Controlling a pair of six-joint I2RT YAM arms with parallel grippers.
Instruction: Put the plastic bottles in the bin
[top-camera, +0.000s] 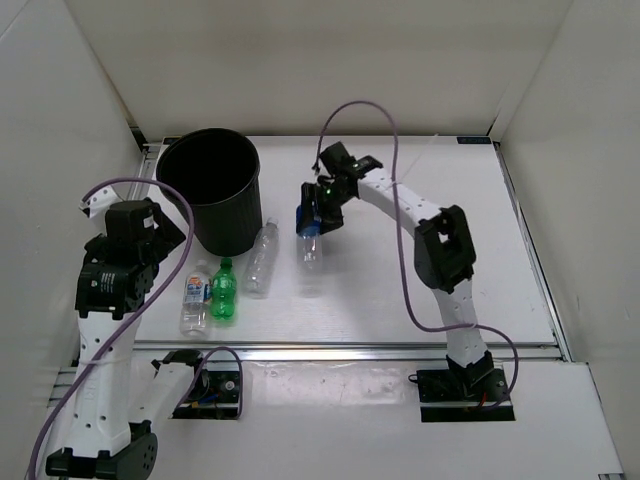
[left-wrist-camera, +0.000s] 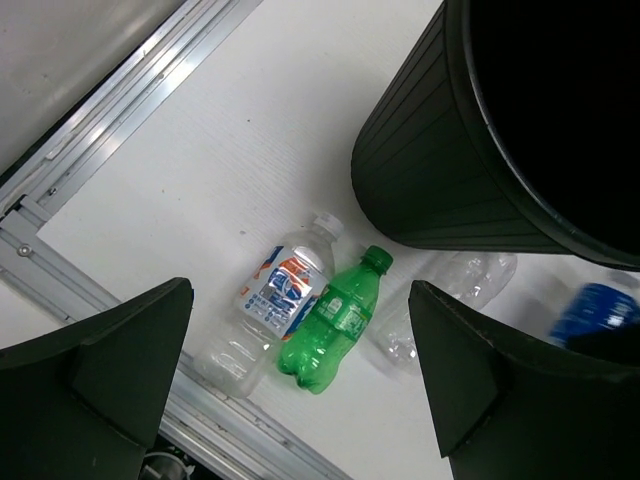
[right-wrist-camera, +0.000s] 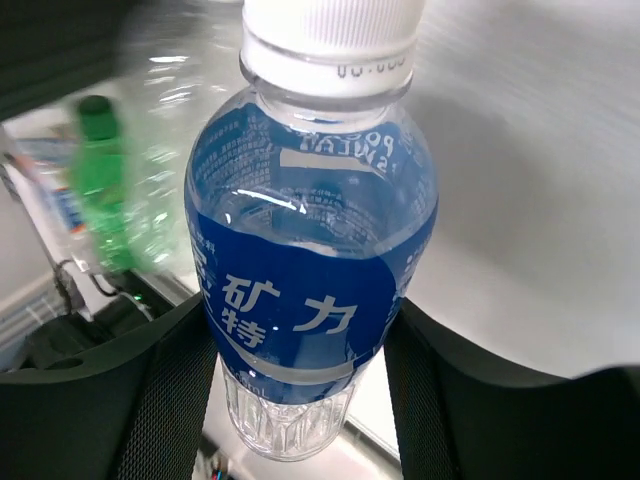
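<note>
The black bin (top-camera: 210, 190) stands at the back left, also in the left wrist view (left-wrist-camera: 440, 170). My right gripper (top-camera: 316, 212) is shut on the clear bottle with the blue label (top-camera: 311, 246), held to the right of the bin; its fingers (right-wrist-camera: 170, 400) clamp the bottle (right-wrist-camera: 310, 270) at the label. The white-orange label bottle (top-camera: 195, 298), green bottle (top-camera: 223, 290) and plain clear bottle (top-camera: 261, 258) lie on the table in front of the bin. My left gripper (left-wrist-camera: 300, 290) is open and empty above the white-orange label bottle (left-wrist-camera: 280, 300) and green bottle (left-wrist-camera: 335, 325).
White walls enclose the table on three sides. An aluminium rail (top-camera: 380, 350) runs along the table's front edge, just behind both arm bases. The purple cable (top-camera: 400, 200) loops over the right arm.
</note>
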